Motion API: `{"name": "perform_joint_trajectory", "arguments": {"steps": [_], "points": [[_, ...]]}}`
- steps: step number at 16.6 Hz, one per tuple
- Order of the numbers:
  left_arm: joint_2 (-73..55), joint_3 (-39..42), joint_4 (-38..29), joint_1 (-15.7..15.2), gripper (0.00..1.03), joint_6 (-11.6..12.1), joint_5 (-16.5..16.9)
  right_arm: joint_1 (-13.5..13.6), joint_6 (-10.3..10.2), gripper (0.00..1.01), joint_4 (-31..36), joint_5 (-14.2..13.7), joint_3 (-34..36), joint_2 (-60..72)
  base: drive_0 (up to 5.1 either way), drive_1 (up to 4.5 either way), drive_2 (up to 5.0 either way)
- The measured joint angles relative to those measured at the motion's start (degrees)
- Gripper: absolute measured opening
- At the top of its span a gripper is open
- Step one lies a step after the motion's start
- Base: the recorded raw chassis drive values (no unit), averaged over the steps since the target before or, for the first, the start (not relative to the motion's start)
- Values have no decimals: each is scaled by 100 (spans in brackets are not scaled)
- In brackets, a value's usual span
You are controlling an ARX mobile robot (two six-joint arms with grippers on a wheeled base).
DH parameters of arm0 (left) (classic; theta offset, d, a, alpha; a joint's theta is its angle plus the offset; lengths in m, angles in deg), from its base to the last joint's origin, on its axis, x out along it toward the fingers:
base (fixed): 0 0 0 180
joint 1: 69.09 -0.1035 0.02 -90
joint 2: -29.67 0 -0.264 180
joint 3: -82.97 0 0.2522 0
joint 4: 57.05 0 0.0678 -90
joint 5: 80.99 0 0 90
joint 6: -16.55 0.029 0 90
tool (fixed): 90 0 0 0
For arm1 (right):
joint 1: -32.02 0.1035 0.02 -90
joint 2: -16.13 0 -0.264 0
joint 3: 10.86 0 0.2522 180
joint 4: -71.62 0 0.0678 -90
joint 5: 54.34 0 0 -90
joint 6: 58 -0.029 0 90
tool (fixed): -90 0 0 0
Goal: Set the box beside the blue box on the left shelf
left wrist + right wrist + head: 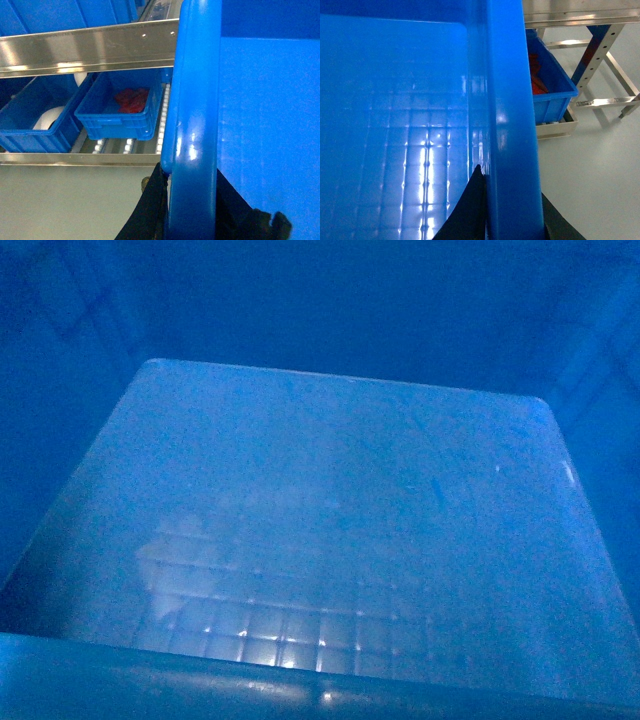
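Carry: large bright blue ribbed plastic crate (pixel 340 510) aloft, left pincer (pixel 192 210) and right pincer (pixel 512 215) each pinching its rim.
Remaining: placement beside small blue plastic bin (pixel 122 112) ahead-left of left pincer, on steel roller shelf (pixel 75 159).

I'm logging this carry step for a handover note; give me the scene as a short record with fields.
carried item: large blue crate, empty, grid floor visible
left end effector: clamped over the crate's left rim
right end effector: clamped over the crate's right rim
shelf: metal rack with roller lanes, ahead on the left
on shelf: small blue bin holding red items; beside it another blue bin holding a white roll
floor: pale grey
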Motion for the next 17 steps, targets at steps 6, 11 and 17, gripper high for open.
{"name": "perform_joint_trajectory", "arguments": {"steps": [6,11,17], "points": [[-2,0,-13,0,15,0,2,0,0,11,2,-11,0,-11,0,0,0],[-2,0,-37,0,15,0,4,0,13,11,15,-33,0,-31,0,0,0],[-2,0,-20,0,15,-2,11,0,17,11,-2,-33,0,-22,0,0,0]]}}
